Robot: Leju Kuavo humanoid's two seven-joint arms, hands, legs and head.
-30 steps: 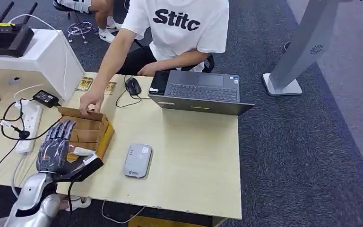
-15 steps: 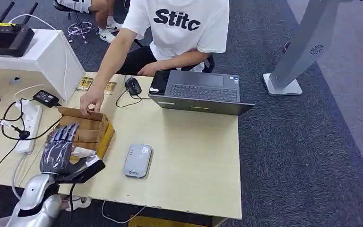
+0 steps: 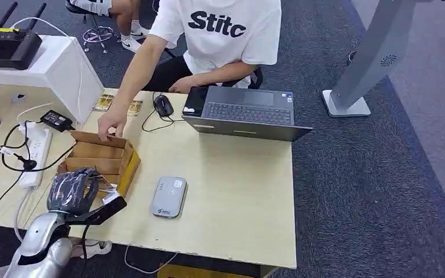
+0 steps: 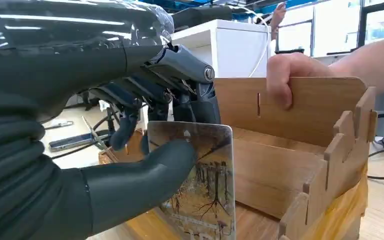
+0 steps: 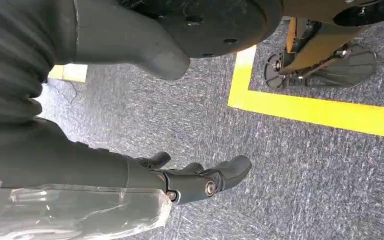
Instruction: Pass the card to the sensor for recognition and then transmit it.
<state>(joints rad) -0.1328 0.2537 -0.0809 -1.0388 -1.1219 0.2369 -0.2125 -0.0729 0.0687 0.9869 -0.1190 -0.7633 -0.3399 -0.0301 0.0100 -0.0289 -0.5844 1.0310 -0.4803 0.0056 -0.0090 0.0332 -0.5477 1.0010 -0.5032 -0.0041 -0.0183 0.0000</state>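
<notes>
My left hand is at the near end of the wooden card box, its fingers curled in. In the left wrist view, thumb and fingers pinch a picture card that stands upright at the box's near wall. In the head view the card's pale edge peeks out beside the hand. The grey card sensor lies flat on the table, to the right of the box. My right hand hangs above the carpet floor with its fingers loosely apart, holding nothing.
A person sits across the table and steadies the box's far wall with one hand. An open laptop, a mouse and loose cards lie at the far side. A power strip with cables lies at the left.
My left hand's fingers, spread over the box a second ago, have curled down and closed on the card. The person's hand stays on the box.
</notes>
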